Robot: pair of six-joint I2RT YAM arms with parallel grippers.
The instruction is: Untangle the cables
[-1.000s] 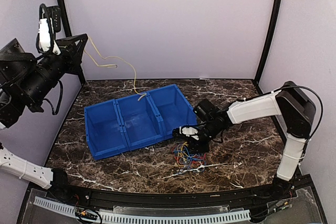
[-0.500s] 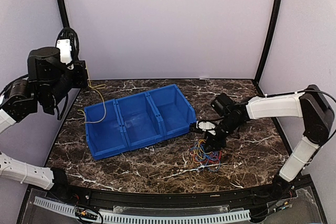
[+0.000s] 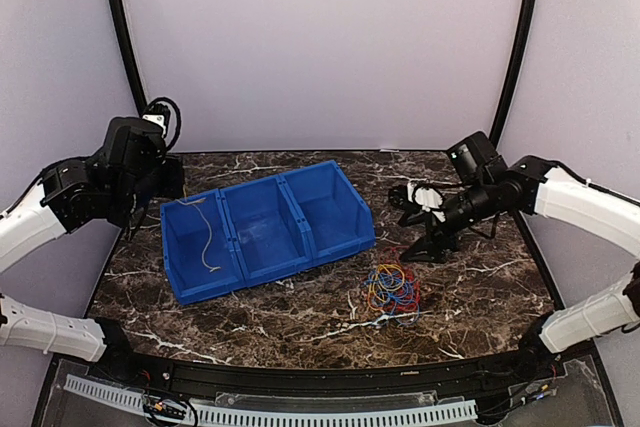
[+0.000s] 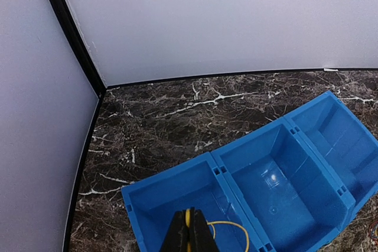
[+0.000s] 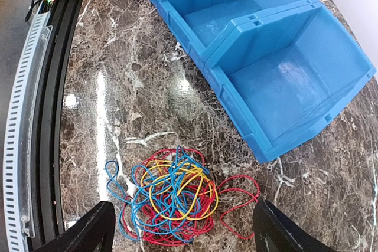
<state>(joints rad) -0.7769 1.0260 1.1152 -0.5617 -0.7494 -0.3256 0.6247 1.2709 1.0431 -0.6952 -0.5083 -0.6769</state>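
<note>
Marbled table (image 3: 480,287) from above: tangled cables (image 3: 392,287) lie at five o'clock of the bins (image 3: 262,269), the right gripper (image 3: 417,222) spread open beyond. Left wrist: the left gripper (image 4: 189,221) is clenched on a yellow cable (image 4: 227,223) over the leftmost one. Right wrist: one outlying red loop (image 5: 239,200) should be pinched alone.

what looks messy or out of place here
A tangled bunch of red, blue and yellow wires lies on the dark marble table, outside the blue three-compartment bin. One yellow-tan wire hangs from the left gripper into its leftmost compartment.
</note>
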